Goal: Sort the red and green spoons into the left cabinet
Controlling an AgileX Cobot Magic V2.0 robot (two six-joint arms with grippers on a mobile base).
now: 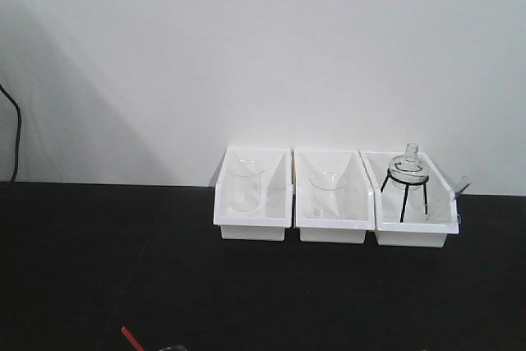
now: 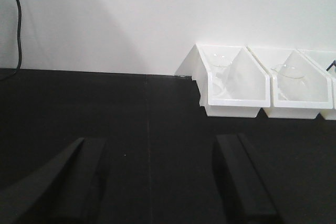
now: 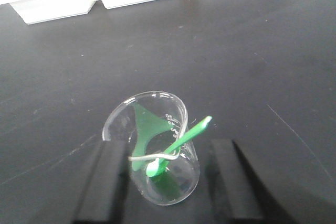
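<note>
The bright green plastic spoon [image 3: 188,134] stands bowl-down in a clear glass beaker [image 3: 153,94], its thin handle leaning over the rim towards the right. The beaker stands on the matte black tabletop [image 1: 123,269], so the glass props the spoon up and gives me a handle end to reach instead of a flat sliver on the surface.

My right gripper [image 3: 167,149] hangs over it with its black fingers [image 3: 107,182] spread to either side of the glass and pinching nothing. There is a clear gap on the right side; on the left, finger and glass overlap in the wrist view, and I cannot tell whether they touch.

At the bottom edge of the front view a red sliver [image 1: 129,337] pokes up. I take it for the red spoon's handle, though too little shows to be sure.

My left gripper [image 2: 157,182] is also spread wide over bare table, holding nothing.

Against the far wall stand three white plastic bins [image 1: 332,232] holding glassware. No red or green spoon appears in the left one, which is the left cabinet, so I judge that the sorting has yet to start.
</note>
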